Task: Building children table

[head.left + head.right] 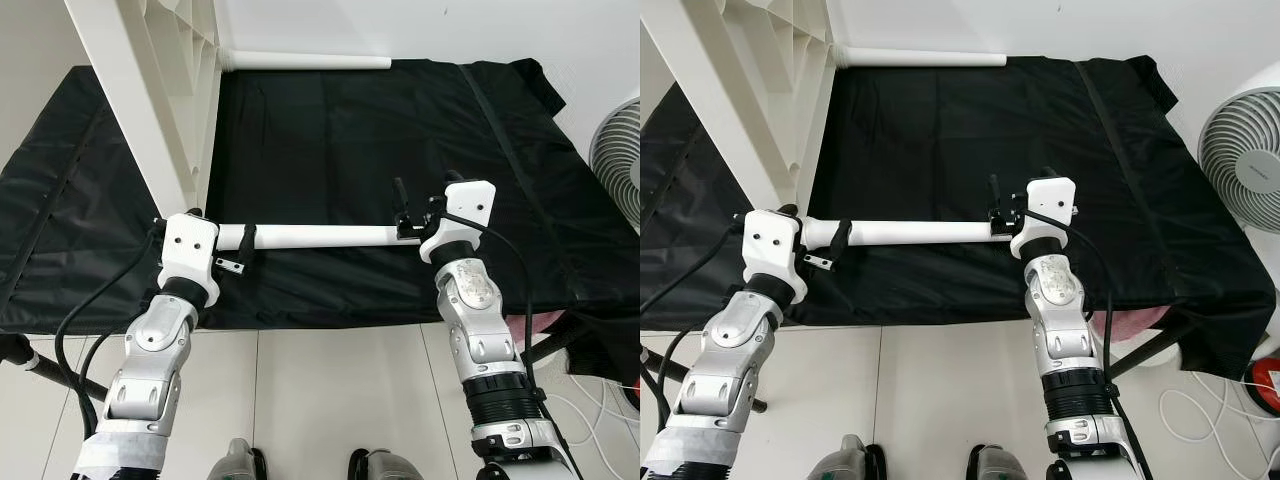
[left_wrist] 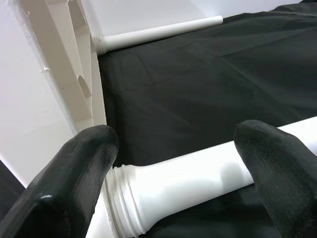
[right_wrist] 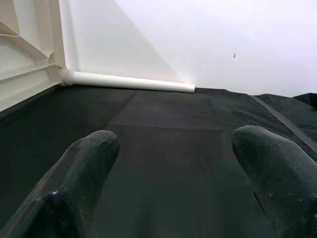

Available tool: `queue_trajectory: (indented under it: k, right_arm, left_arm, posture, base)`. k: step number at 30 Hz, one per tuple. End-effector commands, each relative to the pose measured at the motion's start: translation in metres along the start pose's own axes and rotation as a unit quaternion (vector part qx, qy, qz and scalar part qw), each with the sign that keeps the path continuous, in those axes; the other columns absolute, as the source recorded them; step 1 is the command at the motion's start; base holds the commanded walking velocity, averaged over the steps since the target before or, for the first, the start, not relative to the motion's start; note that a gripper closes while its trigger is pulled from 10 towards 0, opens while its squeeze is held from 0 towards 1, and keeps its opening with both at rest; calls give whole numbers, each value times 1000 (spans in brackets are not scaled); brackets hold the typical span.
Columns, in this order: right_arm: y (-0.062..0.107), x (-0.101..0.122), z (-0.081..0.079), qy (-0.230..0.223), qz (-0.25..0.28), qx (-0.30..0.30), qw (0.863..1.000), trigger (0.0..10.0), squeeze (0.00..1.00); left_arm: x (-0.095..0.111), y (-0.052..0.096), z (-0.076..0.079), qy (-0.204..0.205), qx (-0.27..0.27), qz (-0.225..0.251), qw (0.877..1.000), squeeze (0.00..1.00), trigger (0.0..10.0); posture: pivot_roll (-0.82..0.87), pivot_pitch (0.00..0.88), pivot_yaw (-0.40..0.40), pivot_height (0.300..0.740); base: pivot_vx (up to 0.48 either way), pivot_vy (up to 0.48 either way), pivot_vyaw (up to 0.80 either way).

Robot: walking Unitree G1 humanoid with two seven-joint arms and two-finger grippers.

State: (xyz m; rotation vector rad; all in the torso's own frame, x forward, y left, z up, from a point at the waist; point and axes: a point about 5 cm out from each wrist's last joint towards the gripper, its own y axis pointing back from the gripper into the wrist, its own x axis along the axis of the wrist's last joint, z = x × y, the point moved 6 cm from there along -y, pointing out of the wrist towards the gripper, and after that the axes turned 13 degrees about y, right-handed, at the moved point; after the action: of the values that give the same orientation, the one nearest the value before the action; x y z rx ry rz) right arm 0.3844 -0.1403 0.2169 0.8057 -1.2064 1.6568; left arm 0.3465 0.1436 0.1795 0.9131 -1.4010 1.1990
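Here, a black cloth (image 1: 400, 140) covers the work surface by a white wall. The upended white tabletop (image 1: 150, 90) stands at its left edge. A white table leg (image 1: 320, 237) lies crosswise between the left gripper (image 2: 173, 163), fingers apart around its threaded end, and the right gripper (image 3: 173, 163), fingers spread.

Table leg (image 1: 320, 237): white plastic, smooth, slight sheen; moulded ridged threads at 1 end. Tabletop panel (image 1: 150, 90): white moulded plastic, ribbed underside, satin. Second leg (image 1: 305, 62): same white plastic. Cloth (image 1: 380, 140) over the bench: black fabric, matt, creased, with stitched seams. Left hand (image 2: 173, 163) fingers (image 2: 74, 173): black, matt, finely pebbled. Arms (image 1: 160, 340): brushed silver metal with white glossy plastic wrist housings. Floor (image 1: 330, 390): pale glossy tiles.
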Motion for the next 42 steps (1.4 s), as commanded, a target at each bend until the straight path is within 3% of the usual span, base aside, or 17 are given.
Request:
queue_trajectory:
  k: [1, 32, 42]
  right_arm:
    - [3, -4, -3, -6, -8, 4, 1000, 10000, 0]
    - [5, -5, -8, -8, -10, 12, 1000, 10000, 0]
    - [5, -5, -8, -8, -10, 12, 1000, 10000, 0]
  left_arm:
    - [-3, 1, -6, -6, 20, -2, 1000, 0, 10000]
    - [-7, 0, -3, -10, 14, -7, 1000, 0, 10000]
    - [-7, -1, -3, -8, 14, -7, 1000, 0, 10000]
  posture:
    - [-43, 111, 2, 740]
    - [-45, 92, 7, 740]
    - [-45, 91, 7, 740]
  base:
    - [0, 0, 0]
    - [0, -24, 0]
    - [0, -294, 0]
